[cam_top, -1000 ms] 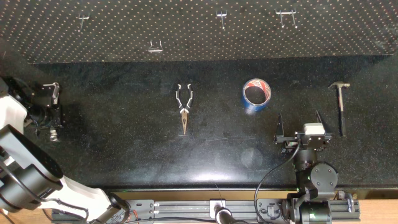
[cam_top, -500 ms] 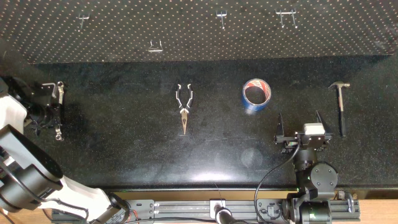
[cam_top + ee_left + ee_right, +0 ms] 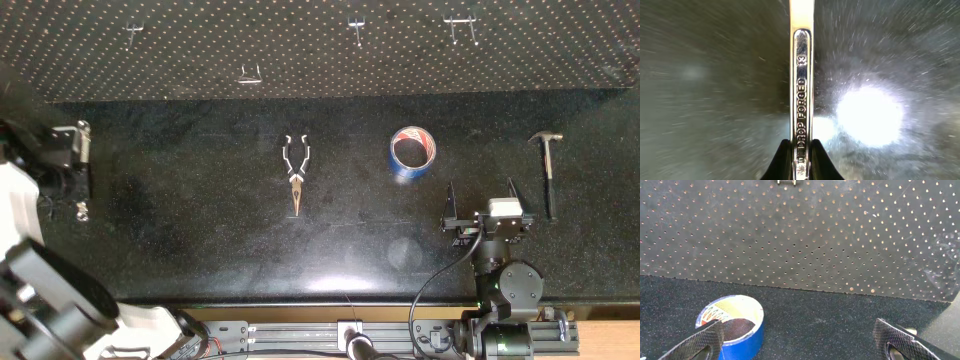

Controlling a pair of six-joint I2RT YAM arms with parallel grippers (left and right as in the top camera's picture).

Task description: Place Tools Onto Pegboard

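My left jaws pinch the wrench (image 3: 801,75) by the middle, far left of the bench (image 3: 200,240), an end ready for a pegboard hook (image 3: 134,32). My right jaws are spread, near the tape (image 3: 412,152).

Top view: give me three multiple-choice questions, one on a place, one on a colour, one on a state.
1. Where is the tape? A) between pliers and hammer B) left of the pliers C) right of the hammer
2. What colour is the tape's outside? A) red B) blue C) green
3. The right gripper is: A) shut on the hammer B) shut on the tape C) open
Answers: 1 A, pliers lie at one side of it, hammer at the other; 2 B, its outer wall is blue; 3 C, its jaws stand apart, holding nothing.
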